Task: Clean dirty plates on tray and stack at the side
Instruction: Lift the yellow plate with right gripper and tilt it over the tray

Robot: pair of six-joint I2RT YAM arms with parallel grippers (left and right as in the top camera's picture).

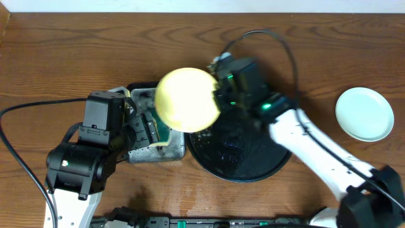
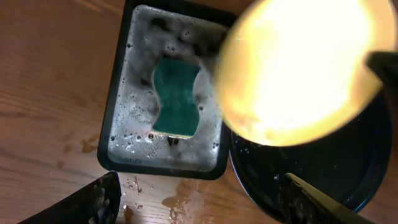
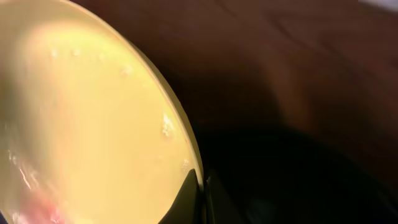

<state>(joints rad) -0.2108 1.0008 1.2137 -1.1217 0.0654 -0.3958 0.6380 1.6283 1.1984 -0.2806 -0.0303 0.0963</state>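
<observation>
- Black round tray (image 1: 253,158): wet.
- Sponge tray (image 2: 118,93): just left of the tray, full of suds.
- Yellow plate (image 1: 186,99): tilted over the tray's left edge, its rim pinched by the right gripper (image 3: 202,190).
- Mint plate (image 1: 364,114): well right of the tray.
- Left gripper (image 2: 199,199): left of the tray, fingers wide and empty.
- Sponge (image 2: 177,96): in the suds.

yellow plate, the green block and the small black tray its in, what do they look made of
Yellow plate: likely glazed ceramic or hard plastic; smooth glossy face with bright glare and a thin rim.
Green block: a sponge, probably foam; matte, wavy-edged, lying in suds.
Small black tray: probably plastic; thin raised rim with little shine, though metal cannot be ruled out.
</observation>
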